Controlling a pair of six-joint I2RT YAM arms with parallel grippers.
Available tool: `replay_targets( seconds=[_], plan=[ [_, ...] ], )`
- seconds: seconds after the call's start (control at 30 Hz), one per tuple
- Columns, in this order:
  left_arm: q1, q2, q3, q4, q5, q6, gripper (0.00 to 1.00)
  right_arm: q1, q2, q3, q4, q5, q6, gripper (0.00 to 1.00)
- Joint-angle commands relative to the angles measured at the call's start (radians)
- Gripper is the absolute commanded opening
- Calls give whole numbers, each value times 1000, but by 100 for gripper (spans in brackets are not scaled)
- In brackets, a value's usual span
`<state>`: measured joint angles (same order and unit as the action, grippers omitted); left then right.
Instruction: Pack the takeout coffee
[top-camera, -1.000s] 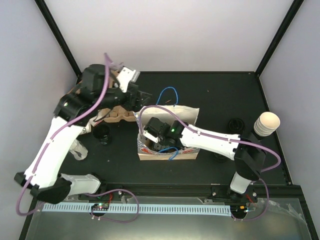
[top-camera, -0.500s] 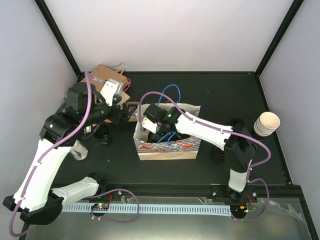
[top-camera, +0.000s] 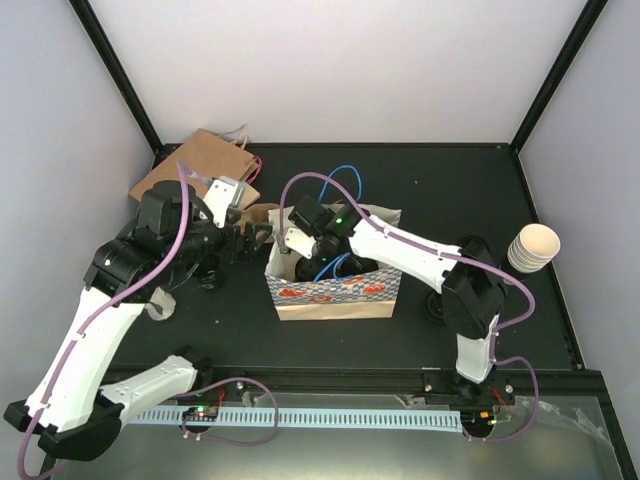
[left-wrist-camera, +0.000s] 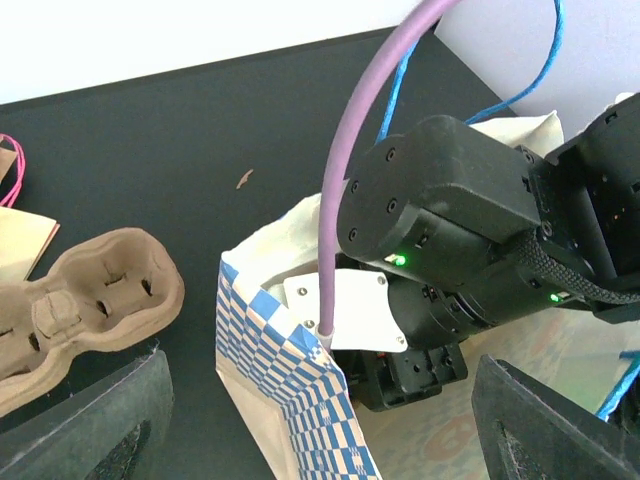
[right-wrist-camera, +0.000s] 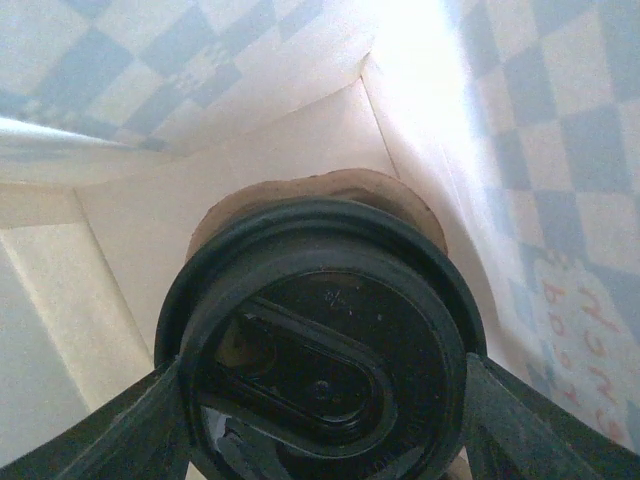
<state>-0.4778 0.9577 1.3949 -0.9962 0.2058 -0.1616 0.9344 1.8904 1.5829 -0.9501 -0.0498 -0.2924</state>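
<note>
My right gripper (right-wrist-camera: 322, 425) is shut on a takeout coffee cup (right-wrist-camera: 320, 340) with a black lid, a finger on each side of it, low inside the blue-and-white checked bag (right-wrist-camera: 560, 150). In the top view this gripper (top-camera: 306, 266) reaches down into the bag (top-camera: 340, 290) and hides the cup. My left gripper (top-camera: 254, 236) is open just left of the bag's mouth. In the left wrist view its fingers (left-wrist-camera: 90, 425) stand wide apart, with the bag's checked corner (left-wrist-camera: 300, 370) between them, untouched. Another black-lidded cup (top-camera: 206, 273) stands under my left arm.
A cardboard cup carrier (left-wrist-camera: 90, 290) lies left of the bag. A brown paper bag (top-camera: 195, 170) lies at the back left. A stack of open cream cups (top-camera: 533, 248) stands at the right edge. A black lid (top-camera: 436, 306) shows beside my right arm.
My left arm has moved a little lower and further left. The bag now shows more of its checked front, and my right gripper has shifted a little inside it.
</note>
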Motion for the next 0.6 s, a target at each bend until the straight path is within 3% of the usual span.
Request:
replay_targets(
  seconds=[0.0,0.33,0.57],
  plan=[
    [7,-15,-15,-8,8,-18,84,6,170,-72,-136,-99,41,56],
    [8,-28,-40,-21,0,-18,84,33,197,-62,-185,89,134,55],
    [8,-20,-43,-17,7,-16,84,58,137,-87,-94,149,166,55]
  ],
)
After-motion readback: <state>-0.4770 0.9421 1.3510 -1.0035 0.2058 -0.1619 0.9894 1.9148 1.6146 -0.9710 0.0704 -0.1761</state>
